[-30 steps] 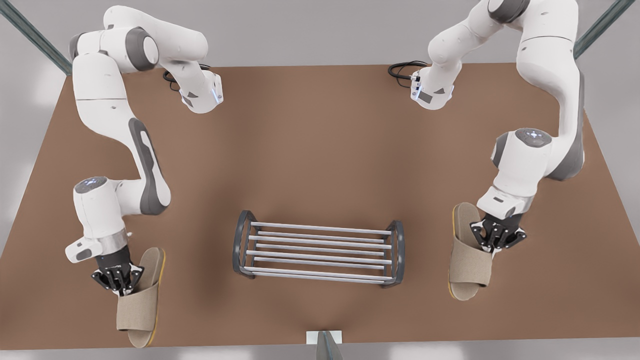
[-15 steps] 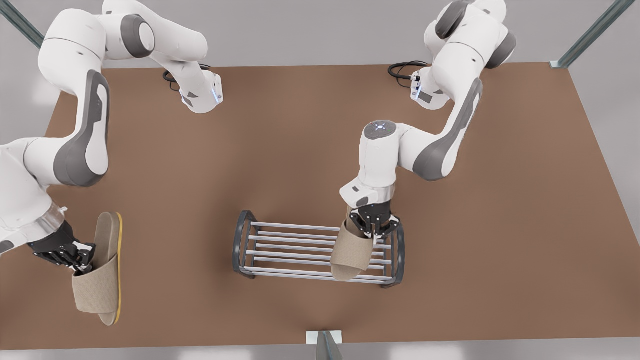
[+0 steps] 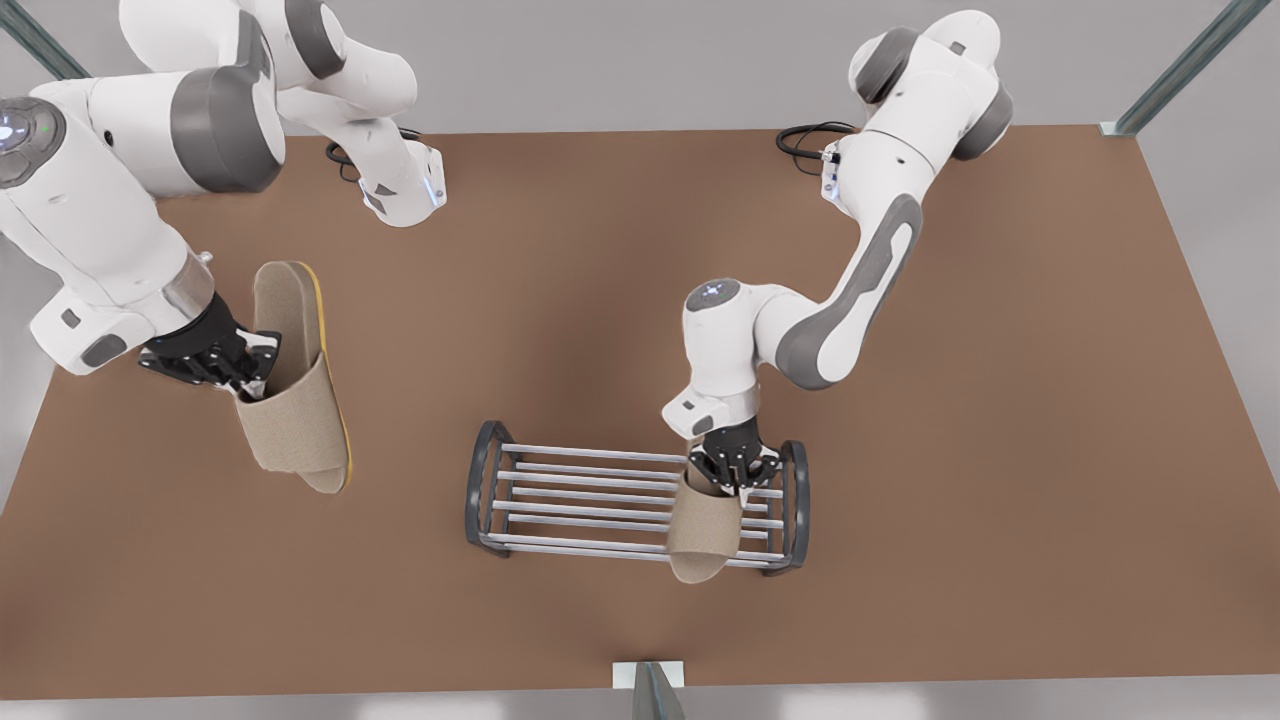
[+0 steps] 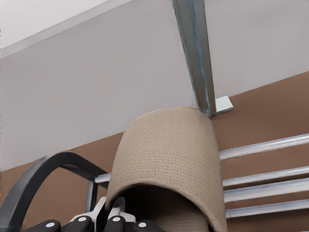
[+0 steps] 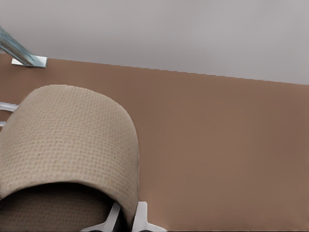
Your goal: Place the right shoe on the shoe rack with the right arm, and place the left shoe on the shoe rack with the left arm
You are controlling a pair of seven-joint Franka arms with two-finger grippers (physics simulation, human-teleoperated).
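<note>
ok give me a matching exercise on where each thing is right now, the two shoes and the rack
1. left shoe, held in left gripper
2. right shoe, held in right gripper
3. shoe rack

a. up over bare table, front view's left
b. standing on the table between the arms
c. over the bars at the rack's end, front view's right

Pairs: 1-c, 2-a, 3-b

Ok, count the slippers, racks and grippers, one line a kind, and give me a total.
Slippers: 2 (the slipper at the rack, the slipper at the front view's left)
Racks: 1 (the shoe rack)
Grippers: 2 (the left gripper over the rack, the right gripper holding the other slipper)
Total: 5
</note>
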